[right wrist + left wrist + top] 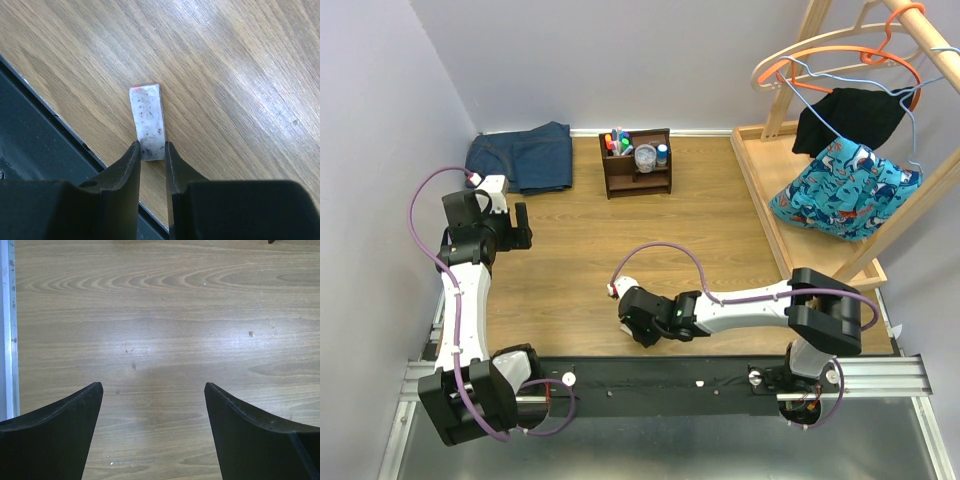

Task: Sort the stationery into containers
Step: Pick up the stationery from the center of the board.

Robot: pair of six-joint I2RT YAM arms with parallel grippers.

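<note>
Evidently the right claw is pinched on the near end of the small white block, which juts ahead of its tips. The block looks light and stiff, best held across its narrow sides. Whether it touches the desk is unclear. The left claw gapes wide, holding nothing.

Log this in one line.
left gripper open, empty | right gripper shut on small speckled white block | dark brown wooden organiser stocked

One organiser, one tub, one cylinder, one block, markers bunched too tightly to count, one denim cloth, one wooden tray, one orange hanger, one blue hanger, one black garment, one patterned garment
</note>
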